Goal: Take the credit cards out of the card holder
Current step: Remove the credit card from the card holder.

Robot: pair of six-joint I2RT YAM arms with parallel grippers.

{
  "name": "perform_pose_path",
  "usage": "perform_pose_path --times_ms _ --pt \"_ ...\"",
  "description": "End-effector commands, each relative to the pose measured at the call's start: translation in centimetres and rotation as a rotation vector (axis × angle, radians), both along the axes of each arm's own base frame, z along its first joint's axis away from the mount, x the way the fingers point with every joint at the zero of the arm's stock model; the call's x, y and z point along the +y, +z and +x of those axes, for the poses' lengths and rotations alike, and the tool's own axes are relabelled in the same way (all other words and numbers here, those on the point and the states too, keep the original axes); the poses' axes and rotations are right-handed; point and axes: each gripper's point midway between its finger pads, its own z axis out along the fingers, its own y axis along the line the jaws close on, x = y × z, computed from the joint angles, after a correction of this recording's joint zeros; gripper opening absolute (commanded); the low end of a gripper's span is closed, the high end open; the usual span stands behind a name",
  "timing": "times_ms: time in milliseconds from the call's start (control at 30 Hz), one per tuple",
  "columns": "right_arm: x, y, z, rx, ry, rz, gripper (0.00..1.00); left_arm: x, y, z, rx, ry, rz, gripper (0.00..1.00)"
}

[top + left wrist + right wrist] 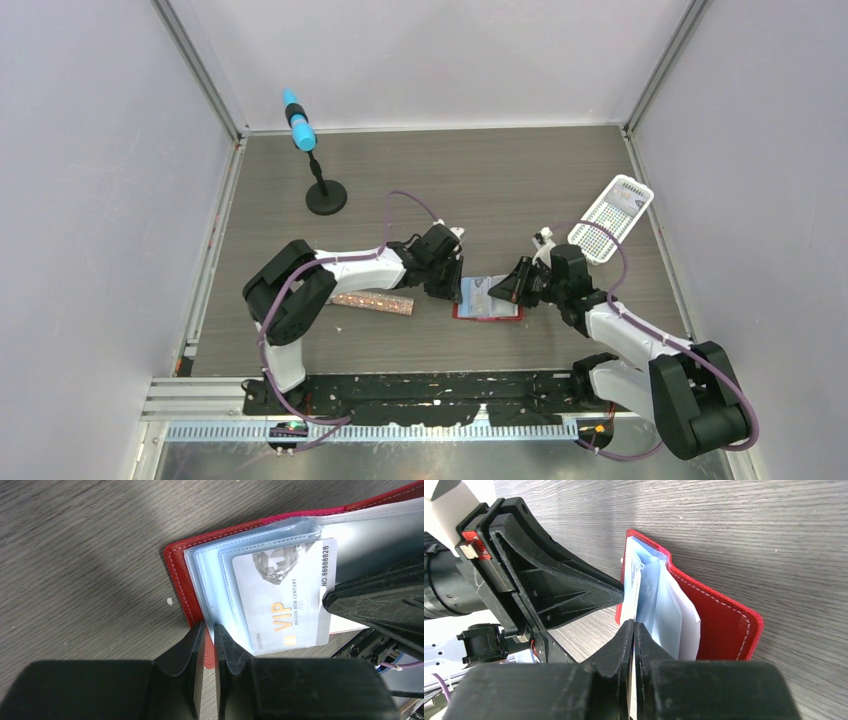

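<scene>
Plain pale grey-lilac walls (430, 60) close in my workspace on three sides, joined at the far corners by slim aluminium posts (198, 70). Under me lies a dark wood-grain desk (500, 170), evenly lit, with a ribbed metal rail (420, 432) along its near edge.

Both arms are bent inward. The left gripper (209, 632) points toward 3 o'clock, jaws clamped on the card holder (176, 575). The right gripper (633, 627) points toward 9 o'clock, jaws pinching a credit card (285, 600).
</scene>
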Motion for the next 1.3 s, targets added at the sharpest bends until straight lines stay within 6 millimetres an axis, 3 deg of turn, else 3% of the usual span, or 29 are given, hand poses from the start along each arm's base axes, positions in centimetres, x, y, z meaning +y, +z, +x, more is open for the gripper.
perform_pose_path --times_ms 0,167,333,567,833,1067,1267 --pt "0.5 2.0 0.5 -0.067 0.015 0.046 0.06 2.5 -2.5 -0.8 0.029 0.013 0.116 0.15" --pt "0.1 2.1 0.4 -0.068 -0.005 0.032 0.05 2.6 -2.6 -0.9 0.033 0.014 0.118 0.15" --pt "-1.5 1.5 0.1 -0.027 -0.051 -0.07 0.05 2.7 -2.7 -1.0 0.034 0.017 0.124 0.15" --pt "-2.7 2.5 -0.2 -0.042 -0.081 -0.134 0.05 2.5 -2.3 -1.4 0.051 0.014 0.107 0.15" --pt "-3.5 5.6 -0.1 -0.099 -0.121 -0.147 0.05 1.2 2.4 -1.7 0.031 -0.018 -0.002 0.18" --pt "-2.9 7.4 -0.1 -0.134 -0.104 -0.106 0.05 -0.2 7.4 -1.7 -0.012 -0.045 -0.119 0.33" --pt "-1.4 9.8 -0.3 -0.224 -0.046 -0.003 0.05 -1.0 10.6 -2.6 -0.028 -0.067 -0.245 0.43"
